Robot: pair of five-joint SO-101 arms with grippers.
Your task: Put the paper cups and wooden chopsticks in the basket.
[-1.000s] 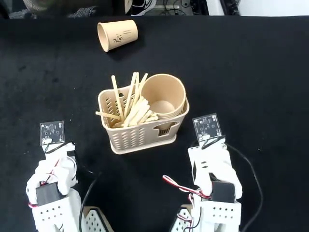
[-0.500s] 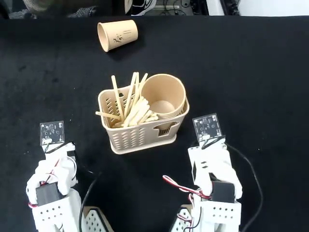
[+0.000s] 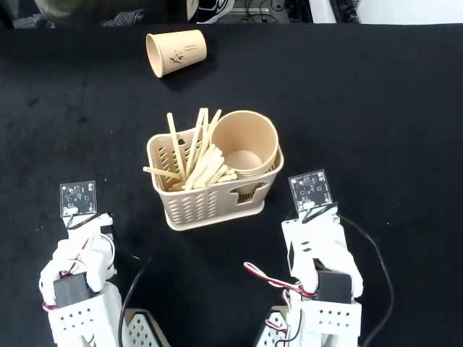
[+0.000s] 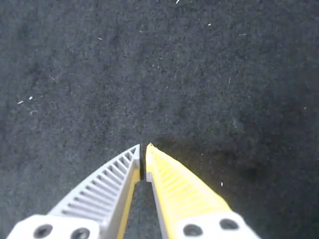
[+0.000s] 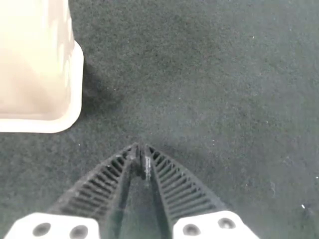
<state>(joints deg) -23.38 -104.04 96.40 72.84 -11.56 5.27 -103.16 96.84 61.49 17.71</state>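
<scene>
A beige slotted basket point(image 3: 189, 210) stands in the middle of the black table. Inside it are several wooden chopsticks point(image 3: 197, 155) leaning on one side and stacked paper cups point(image 3: 245, 142) on the other. Another paper cup point(image 3: 176, 52) lies on its side at the far edge of the table. My left gripper point(image 4: 142, 149) is shut and empty over bare black cloth, near the front left. My right gripper point(image 5: 140, 150) is shut and empty, just beside the basket's corner point(image 5: 47, 74). Both arms point(image 3: 76, 271) point(image 3: 322, 264) rest at the front of the table.
The table is covered in black cloth point(image 3: 376, 130). Square tag plates point(image 3: 78, 198) point(image 3: 310, 188) sit on the arms. Cables and clutter lie beyond the table's far edge point(image 3: 275, 11).
</scene>
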